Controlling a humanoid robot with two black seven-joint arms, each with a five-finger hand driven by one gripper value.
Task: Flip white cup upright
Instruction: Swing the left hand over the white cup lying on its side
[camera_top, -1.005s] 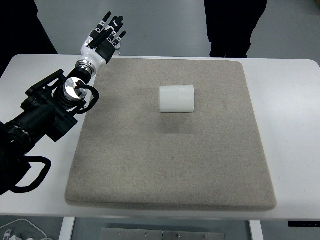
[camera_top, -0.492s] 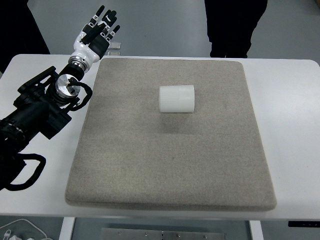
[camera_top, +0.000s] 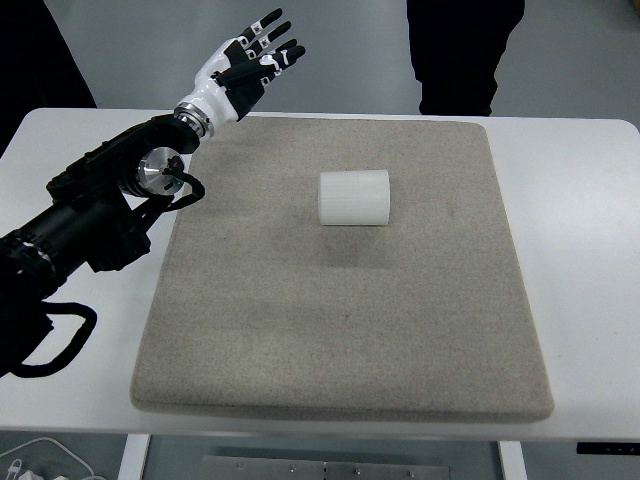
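1. One white cup (camera_top: 353, 198) lies on its side just far of the middle of a grey mat (camera_top: 340, 330), its long axis running left to right; which end is the mouth cannot be told from above.
2. One robot hand shows: the left hand (camera_top: 243, 66), whose arm (camera_top: 95, 215) enters from the left edge, hangs over the far left corner of the mat at the far edge of the white desk (camera_top: 580, 260).
3. Its fingers (camera_top: 275, 40) are splayed and released, holding nothing and pointing far and to the right.
4. From the fingers the cup lies to the right and nearer, well apart, with bare mat between them.
5. No right arm appears, so the left hand is the only one placed to reach the cup.
6. My judgement is that the reach is barely begun: the hand must travel right and nearer, then close on the cup's ribbed side across its axis before tipping it onto its base.
7. Count otherwise: one mat, one desk, and two dark-clothed figures standing beyond the far edge.
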